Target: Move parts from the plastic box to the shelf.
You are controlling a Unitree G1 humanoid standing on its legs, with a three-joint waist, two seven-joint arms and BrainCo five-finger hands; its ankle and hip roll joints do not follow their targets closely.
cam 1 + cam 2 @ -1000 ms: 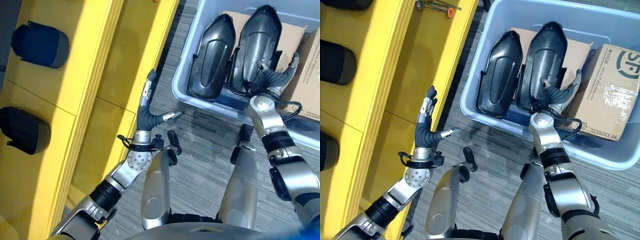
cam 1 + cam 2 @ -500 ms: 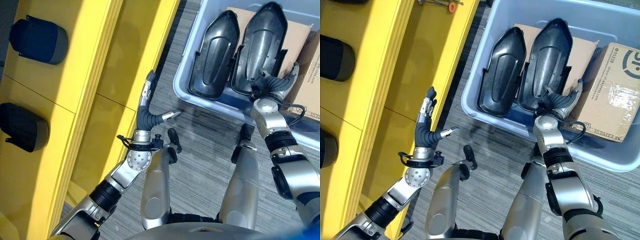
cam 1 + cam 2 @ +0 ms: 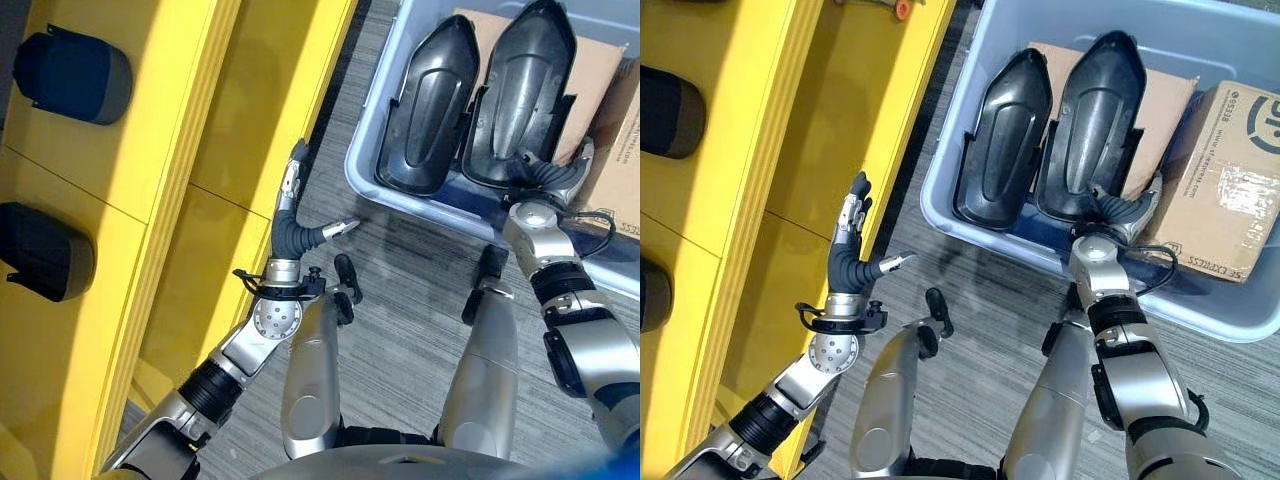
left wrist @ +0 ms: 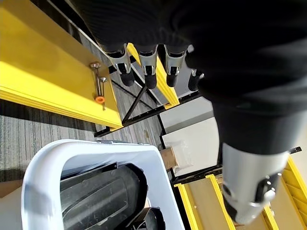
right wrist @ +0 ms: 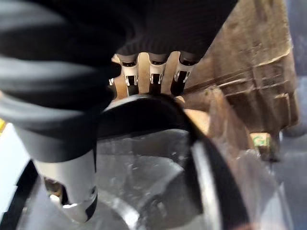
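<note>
Your plastic box [image 3: 950, 215] holds two black parts [image 3: 1006, 130] and a printed, taped carton [image 3: 1223, 180]. Right robot hand [image 3: 1120, 210]: fingers extended over the nearer part's [image 3: 1085, 130] end, gripping nothing. Left robot hand [image 3: 852, 245]: open, empty, beside the yellow shelf [image 3: 790, 130].

the two parts [image 3: 1080, 130] before my right hand [image 3: 1118, 212] are glossy black moulded plastic, lying in a smooth, pale plastic box [image 3: 945, 180]. beside them sits a matt cardboard carton [image 3: 1220, 180] with shiny tape. the shelf [image 3: 790, 150] looks smooth, painted yellow.
</note>
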